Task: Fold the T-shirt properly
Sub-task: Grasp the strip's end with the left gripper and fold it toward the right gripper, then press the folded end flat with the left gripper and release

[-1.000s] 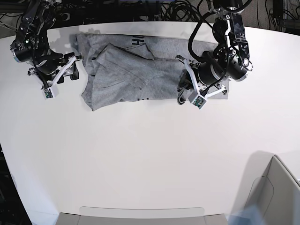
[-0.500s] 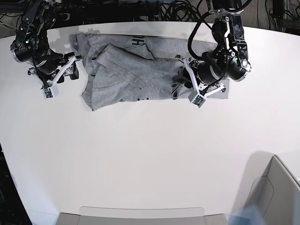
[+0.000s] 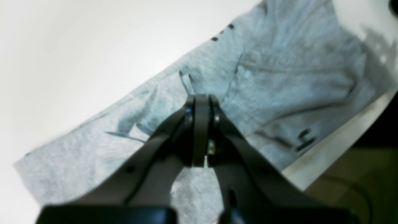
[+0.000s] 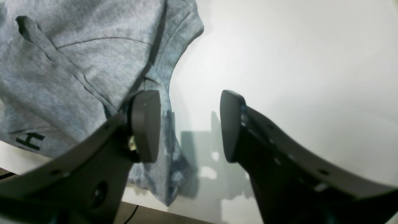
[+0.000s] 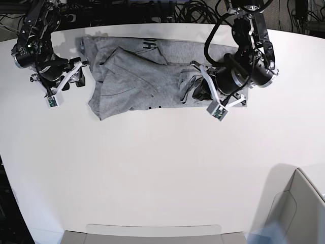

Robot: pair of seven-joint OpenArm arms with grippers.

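1. The left gripper [image 3: 200, 102] has its jaws pressed together, empty above the T-shirt [image 5: 137, 76].
2. The shirt's long axis runs away from it toward the right gripper [image 4: 189, 124].
3. That one hangs spread just beside the shirt's far edge.

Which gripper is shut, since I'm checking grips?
The left gripper, jaws pressed together over the T-shirt; the right gripper gapes open.

Only a black block capital "H" can be read, printed on the grey T-shirt [image 4: 77, 62] near its far edge, with further black letter fragments along the near edge of the garment too partial to make out.
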